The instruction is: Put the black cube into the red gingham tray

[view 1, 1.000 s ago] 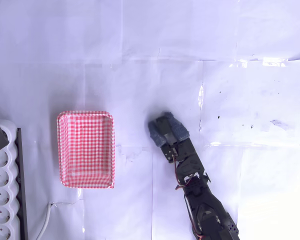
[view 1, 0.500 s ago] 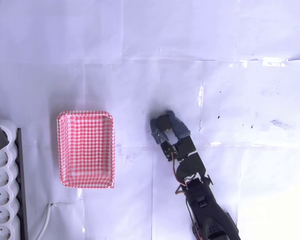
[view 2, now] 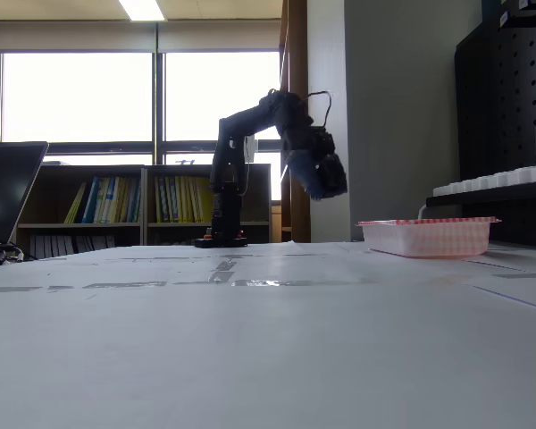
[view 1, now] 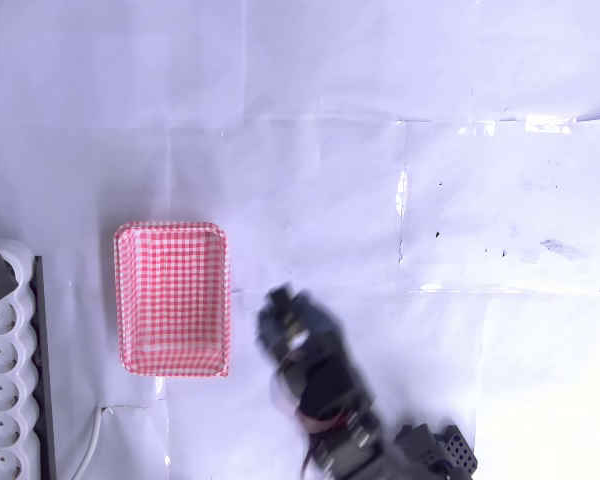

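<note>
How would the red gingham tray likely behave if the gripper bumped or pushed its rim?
The red gingham tray looks thin-walled and shallow, so probably light. Sitting free on smooth white paper, it would likely slide rather than tip. Its wide flat base, seen in the fixed view, suggests stability, though the rim may flex.
</note>
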`<state>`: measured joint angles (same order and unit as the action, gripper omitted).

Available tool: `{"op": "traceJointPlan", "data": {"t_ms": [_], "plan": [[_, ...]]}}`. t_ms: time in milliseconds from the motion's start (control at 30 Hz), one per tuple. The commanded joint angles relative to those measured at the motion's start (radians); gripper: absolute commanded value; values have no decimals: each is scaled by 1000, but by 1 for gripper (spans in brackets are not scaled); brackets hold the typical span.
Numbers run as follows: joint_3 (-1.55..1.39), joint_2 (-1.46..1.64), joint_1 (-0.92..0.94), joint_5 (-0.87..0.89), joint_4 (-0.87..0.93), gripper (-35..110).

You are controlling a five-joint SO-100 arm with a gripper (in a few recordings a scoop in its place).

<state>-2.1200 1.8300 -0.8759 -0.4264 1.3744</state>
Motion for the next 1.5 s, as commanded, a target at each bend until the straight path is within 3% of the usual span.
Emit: {"op": "traceJointPlan", "data": {"t_ms": [0,333,733,900,1267,1467], "plan": [[-646,175,-118,-64,66,0],[-770,518,-184,-12,-101,0],[-729,675,-140,-12,-232,5],[-686,660,-126,18,-241,28],[-666,554,-126,23,-202,38],[-558,147,-133,-26,-163,38]]}}
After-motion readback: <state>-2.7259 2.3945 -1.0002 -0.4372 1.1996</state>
